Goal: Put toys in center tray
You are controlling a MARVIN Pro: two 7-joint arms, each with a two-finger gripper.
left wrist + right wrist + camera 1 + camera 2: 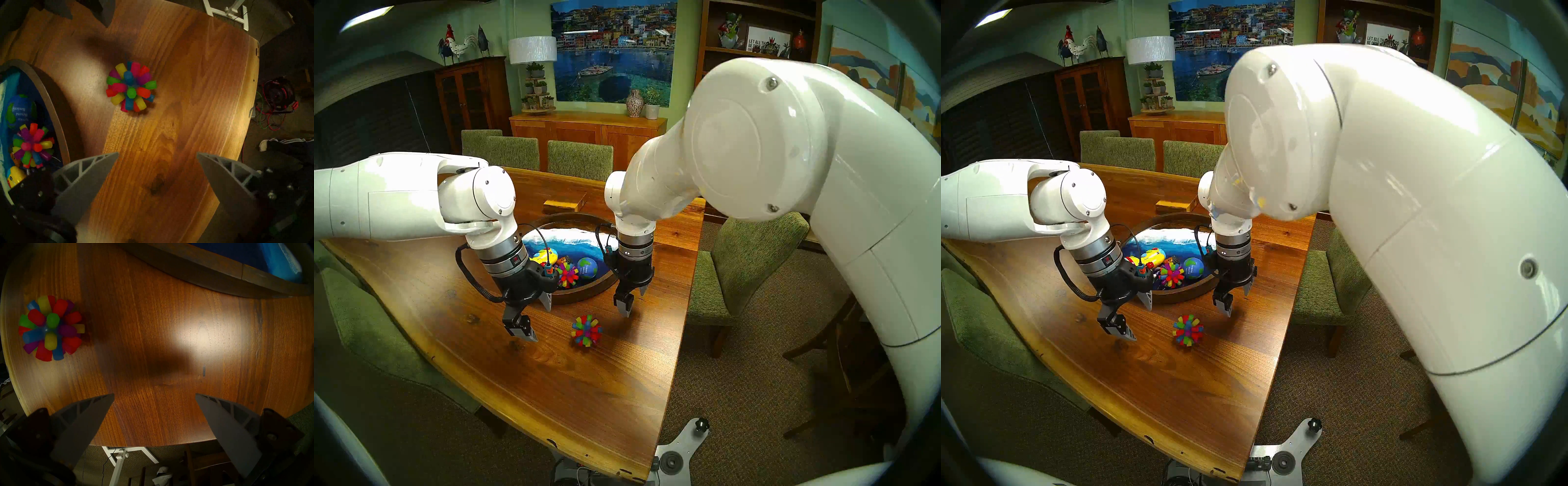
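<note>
- Presently, the wooden table [456, 305] carries all items; its near edge curves toward the robot and its right edge faces a green chair.
- Center tray [582, 296], round with a dark wooden rim and painted sea inside, sits mid-table, closer to the right edge than to the left.
- Left gripper [540, 319] hangs above bare wood just on the near side of the tray rim, fingers spread wide, nothing between them.
- Right gripper [634, 300] hangs over the table beside the tray's near-right rim, fingers likewise parted and empty.
- Toy flashlight [546, 257], yellow, lies inside the tray, partly hidden behind the left wrist.
- Globe ball [587, 267], blue-green, rests inside the tray near its near-right wall.
- First spiky ball [567, 274] lies in the tray, just beside the globe ball.
- Second spiky ball [586, 331] remains outside the tray on open wood toward the near edge, between the two grippers and touching neither.
- Light wooden block [565, 204] lies beyond the tray, toward the far edge.
</note>
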